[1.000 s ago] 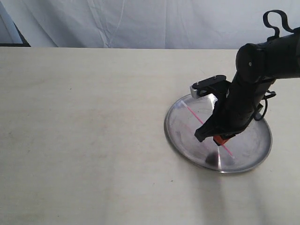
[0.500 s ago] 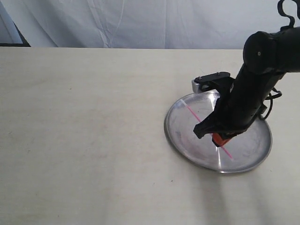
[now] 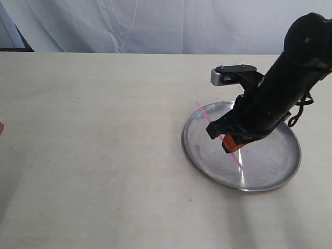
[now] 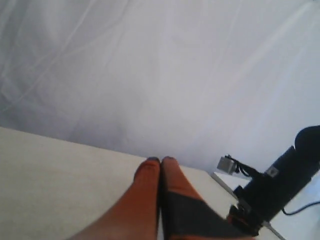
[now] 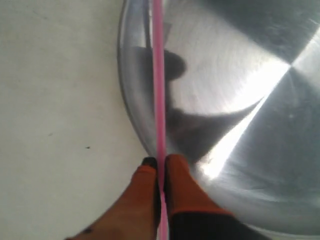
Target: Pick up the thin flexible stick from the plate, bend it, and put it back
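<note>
Above the plate — pink stick, aslant, in the right hand's pinch

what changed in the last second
The right gripper, shut on the thin pink stick, rose and carried it up off the plate. The stick's upper end now reaches past the rim, over the table. The plate stayed where it was.

On my feed I see a pale cream desk with faint wood grain, and lying flat directly on it is the plate, round shiny steel with a shallow rim, toward the desk's right edge and well apart from its far edge.
</note>
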